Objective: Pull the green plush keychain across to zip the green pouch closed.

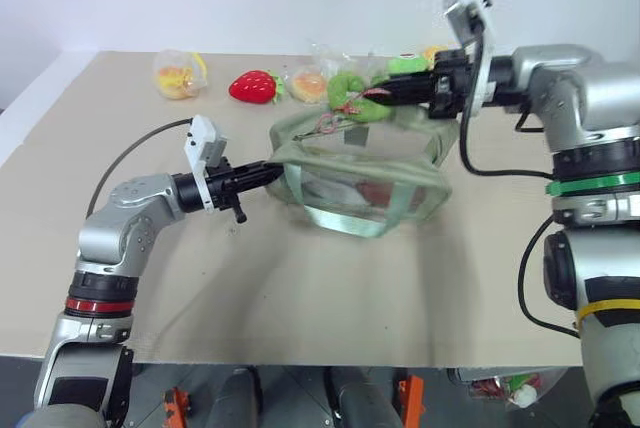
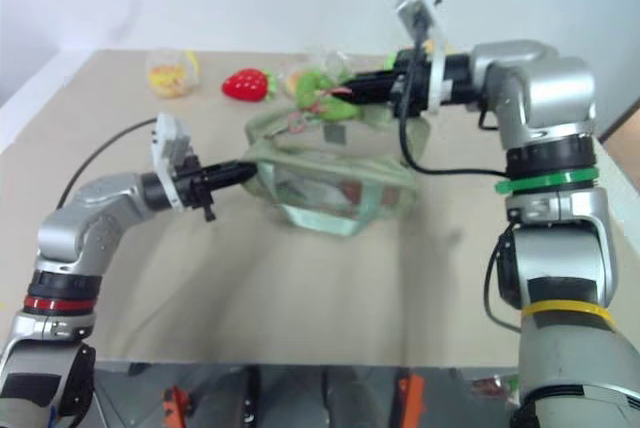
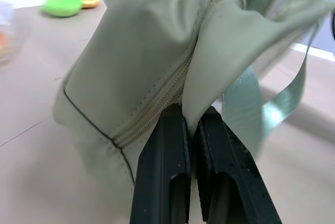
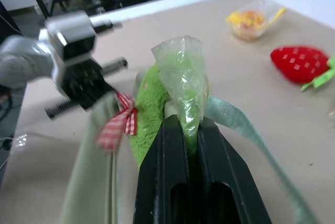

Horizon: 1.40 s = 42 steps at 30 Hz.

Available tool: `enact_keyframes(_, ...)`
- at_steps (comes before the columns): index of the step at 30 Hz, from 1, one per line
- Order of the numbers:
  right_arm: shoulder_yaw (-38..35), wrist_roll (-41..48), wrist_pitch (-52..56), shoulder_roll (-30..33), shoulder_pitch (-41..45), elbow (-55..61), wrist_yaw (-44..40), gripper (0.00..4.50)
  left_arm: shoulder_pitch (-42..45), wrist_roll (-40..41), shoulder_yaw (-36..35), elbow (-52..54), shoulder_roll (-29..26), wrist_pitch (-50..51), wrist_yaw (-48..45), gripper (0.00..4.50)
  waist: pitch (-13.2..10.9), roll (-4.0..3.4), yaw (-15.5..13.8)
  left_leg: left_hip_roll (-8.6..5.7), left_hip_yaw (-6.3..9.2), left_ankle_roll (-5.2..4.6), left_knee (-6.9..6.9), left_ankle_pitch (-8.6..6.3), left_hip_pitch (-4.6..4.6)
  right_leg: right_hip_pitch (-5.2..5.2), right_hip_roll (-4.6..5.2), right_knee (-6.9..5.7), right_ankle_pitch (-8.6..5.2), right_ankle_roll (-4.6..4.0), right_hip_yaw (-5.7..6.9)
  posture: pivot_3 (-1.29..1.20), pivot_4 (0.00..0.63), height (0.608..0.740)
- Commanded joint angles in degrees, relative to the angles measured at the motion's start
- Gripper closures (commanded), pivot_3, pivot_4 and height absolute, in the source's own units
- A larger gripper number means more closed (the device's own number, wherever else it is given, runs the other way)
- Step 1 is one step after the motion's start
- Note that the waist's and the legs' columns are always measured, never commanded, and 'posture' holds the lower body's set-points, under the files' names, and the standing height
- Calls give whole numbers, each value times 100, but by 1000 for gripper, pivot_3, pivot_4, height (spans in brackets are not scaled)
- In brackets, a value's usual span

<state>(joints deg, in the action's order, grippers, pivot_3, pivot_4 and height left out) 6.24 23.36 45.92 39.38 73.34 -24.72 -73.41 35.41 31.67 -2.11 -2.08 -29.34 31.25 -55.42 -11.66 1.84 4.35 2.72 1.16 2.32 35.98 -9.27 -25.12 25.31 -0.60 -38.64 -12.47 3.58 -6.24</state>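
The green pouch (image 1: 372, 176) lies mid-table, its clear side panel facing me and its strap handles drooping forward. My left gripper (image 1: 276, 170) is shut on the fabric at the pouch's left end, right beside the zipper (image 3: 157, 103); the black fingers (image 3: 165, 150) pinch a fold of cloth. Above the pouch's top edge, my right gripper (image 1: 373, 96) is shut on the green plush keychain (image 4: 152, 103), which is partly wrapped in clear film. A red-and-white checked bow (image 4: 118, 122) hangs by the plush, and a string runs down to the zipper.
Along the far side of the table sit a bagged yellow toy (image 1: 180, 75), a red plush strawberry (image 1: 254, 86), a bagged orange toy (image 1: 308, 85) and a green toy with a white top (image 1: 405, 63). Bare tabletop (image 1: 300, 288) stretches toward the front edge.
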Motion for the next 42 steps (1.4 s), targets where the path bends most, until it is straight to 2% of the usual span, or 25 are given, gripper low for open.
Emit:
enact_keyframes(1, -383, 5, -51, 277, 126, 253, 164, 4490, 1, -122, -45, -271, -56, 8, 52, 4500, 0, -1, 22, 0, -1, 0, -5, 0, 1, 4, 0, 0, 1, 1, -1, 0, 150, 740)
enact_keyframes(6, -367, 89, -87, 184, -319, 743, 295, 4490, 56, -126, -18, -333, -22, -28, 42, 4500, -1, -2, 28, 3, 3, 0, -30, 0, 6, 9, -6, -1, -4, -5, 1, 0, 150, 740)
enact_keyframes(8, -362, 238, 12, 197, -512, 1062, 196, 3764, 63, -124, -18, -341, -15, -31, 47, 4500, -1, -2, 27, 3, 2, 0, -34, 0, 6, 9, -5, -1, -7, -3, 0, 0, 150, 740)
enact_keyframes(10, -318, 222, 29, 191, -599, 1194, 248, 3329, 50, -113, -25, -320, -18, -18, 55, 4500, -1, -2, 27, 3, 2, 0, -34, 0, 6, 8, -5, -1, -8, -3, 1, 0, 150, 740)
enact_keyframes(11, -273, 176, 106, 174, -569, 1111, 319, 2870, 29, -106, -33, -294, -26, -9, 58, 4500, -1, -2, 29, 3, 2, 0, -33, 0, 7, 8, -5, -1, -7, -3, 1, 0, 150, 740)
enact_keyframes(12, -241, 144, 124, 167, -550, 1039, 341, 2752, 21, -103, -39, -285, -32, -4, 62, 4500, -1, -2, 30, 3, 2, 0, -33, 0, 9, 8, -5, -1, -7, -2, 1, 0, 150, 740)
enact_keyframes(13, -224, 128, 135, 163, -537, 993, 348, 2352, 16, -102, -42, -282, -34, -2, 63, 4500, -1, -2, 30, 3, 1, 0, -32, 0, 11, 7, -5, -1, -5, -1, 1, 0, 150, 740)
enact_keyframes(28, -101, 248, 305, 50, -506, 1093, 217, 2352, 44, -122, -79, -339, -47, -32, 102, 4500, -1, -2, 32, 4, 1, -2, -28, 2, 14, 6, -6, -3, 1, -4, 0, 0, 150, 740)
enact_keyframes(31, -43, 248, 385, 28, -516, 1192, 193, 3041, 63, -132, -72, -386, -32, -61, 93, 4500, -1, -2, 32, 4, 1, -2, -27, 2, 15, 6, -7, -4, 1, -4, 0, 0, 150, 740)
enact_keyframes(35, -21, 149, 399, 35, -388, 1014, 213, 4455, 91, -160, -34, -466, -8, -99, 85, 4500, -1, -2, 31, 4, 1, -2, -26, 2, 15, 5, -7, -4, 1, -3, 0, 0, 150, 740)
enact_keyframes(42, 75, -69, 180, 94, -211, 839, 137, 4455, 110, -167, -6, -538, 11, -151, 68, 4500, -1, -2, 31, 4, 1, -2, -25, 2, 15, 5, -7, -5, 2, -3, 0, 0, 150, 740)
